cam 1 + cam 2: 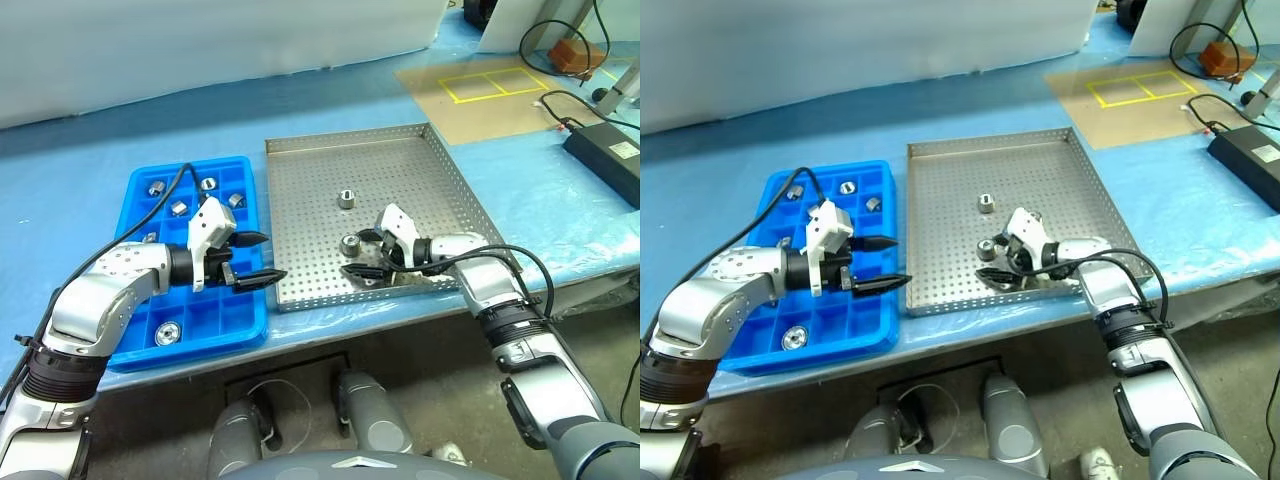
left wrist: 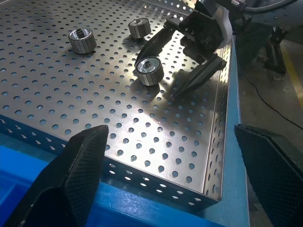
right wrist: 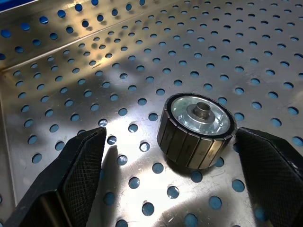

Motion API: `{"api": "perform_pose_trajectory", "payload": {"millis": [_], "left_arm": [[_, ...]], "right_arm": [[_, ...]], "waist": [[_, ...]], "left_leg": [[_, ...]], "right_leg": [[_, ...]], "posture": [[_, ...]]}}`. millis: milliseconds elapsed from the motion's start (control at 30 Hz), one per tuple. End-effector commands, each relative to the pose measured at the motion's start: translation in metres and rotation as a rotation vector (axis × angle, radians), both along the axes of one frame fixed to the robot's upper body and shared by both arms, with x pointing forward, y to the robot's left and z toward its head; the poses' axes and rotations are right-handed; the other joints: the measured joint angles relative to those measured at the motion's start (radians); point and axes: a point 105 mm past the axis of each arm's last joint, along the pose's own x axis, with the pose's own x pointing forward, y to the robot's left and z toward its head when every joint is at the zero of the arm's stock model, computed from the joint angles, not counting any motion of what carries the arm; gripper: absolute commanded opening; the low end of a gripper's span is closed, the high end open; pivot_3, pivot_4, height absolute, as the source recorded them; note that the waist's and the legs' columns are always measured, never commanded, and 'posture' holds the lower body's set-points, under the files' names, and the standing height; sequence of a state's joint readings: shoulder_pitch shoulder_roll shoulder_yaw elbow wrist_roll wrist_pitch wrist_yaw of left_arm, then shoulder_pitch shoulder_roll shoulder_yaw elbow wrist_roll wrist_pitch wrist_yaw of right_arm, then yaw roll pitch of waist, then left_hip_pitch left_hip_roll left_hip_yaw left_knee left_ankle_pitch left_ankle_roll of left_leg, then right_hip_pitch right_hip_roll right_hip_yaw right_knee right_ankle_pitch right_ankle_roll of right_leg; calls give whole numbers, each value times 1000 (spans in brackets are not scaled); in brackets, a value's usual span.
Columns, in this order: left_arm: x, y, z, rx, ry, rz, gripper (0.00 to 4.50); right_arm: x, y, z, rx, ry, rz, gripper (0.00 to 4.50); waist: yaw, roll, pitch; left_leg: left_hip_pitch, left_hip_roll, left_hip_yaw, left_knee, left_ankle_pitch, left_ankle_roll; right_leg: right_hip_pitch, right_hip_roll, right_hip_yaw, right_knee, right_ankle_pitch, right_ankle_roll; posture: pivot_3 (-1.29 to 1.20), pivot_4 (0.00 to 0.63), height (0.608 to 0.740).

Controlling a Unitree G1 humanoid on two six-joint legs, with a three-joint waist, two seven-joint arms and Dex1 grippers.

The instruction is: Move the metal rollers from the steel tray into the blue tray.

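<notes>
Two black fingers of the right gripper are spread wide, and the short shiny metal roller with ridged sides is seen between them, closer to one finger, sitting flat on the big grey steel tray with small holes. Nothing is pinched yet. If the fingers are shut while the roller is off to one side, it may be pushed away and rolled over the holes, or tipped on its side. Another small roller is left further back on the same tray. Several rollers are already laid in the squares of the bright blue plastic tray just beside it. The left gripper is held open and empty over the blue tray's edge, near the steel tray. A bump between the two arms could be caused if both are moved at once.
</notes>
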State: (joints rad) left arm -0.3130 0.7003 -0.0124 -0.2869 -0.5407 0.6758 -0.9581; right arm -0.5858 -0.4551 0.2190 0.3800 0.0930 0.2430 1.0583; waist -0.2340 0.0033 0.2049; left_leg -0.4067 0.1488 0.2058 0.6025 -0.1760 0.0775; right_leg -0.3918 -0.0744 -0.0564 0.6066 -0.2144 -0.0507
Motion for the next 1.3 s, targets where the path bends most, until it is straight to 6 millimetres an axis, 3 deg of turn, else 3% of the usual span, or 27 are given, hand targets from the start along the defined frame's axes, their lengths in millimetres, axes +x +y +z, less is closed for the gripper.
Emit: {"api": "perform_pose_trajectory", "payload": {"millis": [33, 100, 300, 333, 600, 733, 900, 1133, 1300], "left_arm": [[-2, -1, 9, 16, -54, -8, 4499], [-2, -1, 8, 14, -52, -8, 4500], [-3, 1, 6, 20, -50, -3, 4500], [-3, 2, 6, 20, -51, -1, 4500], [-12, 15, 6, 38, -39, 27, 4500], [-23, 29, 13, 39, -37, 71, 4500], [-50, 45, 23, 44, -39, 118, 4500], [-30, 77, 37, 1, -175, 432, 4500], [-32, 83, 41, -47, -220, 547, 4500]], "right_arm": [[7, 5, 5, 0, -65, -15, 4317], [13, 4, 6, 1, -97, -46, 3923], [25, 3, 6, -30, -131, -90, 1904], [25, 3, 7, -25, -132, -89, 1818], [23, 13, 16, -4, -143, -34, 1778], [13, 38, 40, 82, -153, 71, 1778], [7, 82, 65, 167, -187, 176, 1778], [-1, 139, 66, 171, -210, 320, 1778], [-3, 160, 61, 136, -232, 375, 1778]], "waist": [[0, 0, 0], [-1, 0, 0], [-2, 0, 0], [-2, 0, 0], [-2, 0, 0], [-5, 0, 0], [-19, 0, 0], [13, -1, 0], [59, -1, 0]], "left_leg": [[0, 0, 0, 0, 0, 0], [0, 0, 0, 0, 0, 0], [0, 0, 0, 1, 0, 0], [1, 0, 0, 1, 0, 0], [0, 0, 0, 1, 0, 0], [0, 1, 0, 1, 0, 0], [0, 1, 0, 1, 0, 0], [1, 1, -1, 1, 0, -1], [-2, 1, -1, 1, 0, 0]], "right_leg": [[0, 0, 0, 0, 0, 0], [0, 0, 0, 0, 0, 0], [1, 0, 0, 0, 0, 0], [1, 0, 0, 0, 0, 0], [1, 0, 0, 0, 0, 0], [0, 0, -1, 1, 0, 0], [0, 0, -1, 1, 0, 0], [1, 0, -1, 2, 0, 0], [-2, 0, -1, 2, 0, 0]], "posture": [[-574, 150, 740], [-574, 150, 740], [-568, 150, 740], [-568, 150, 740], [-555, 150, 740], [-542, 150, 740], [-499, 150, 740], [-371, 150, 740], [-297, 150, 740]]}}
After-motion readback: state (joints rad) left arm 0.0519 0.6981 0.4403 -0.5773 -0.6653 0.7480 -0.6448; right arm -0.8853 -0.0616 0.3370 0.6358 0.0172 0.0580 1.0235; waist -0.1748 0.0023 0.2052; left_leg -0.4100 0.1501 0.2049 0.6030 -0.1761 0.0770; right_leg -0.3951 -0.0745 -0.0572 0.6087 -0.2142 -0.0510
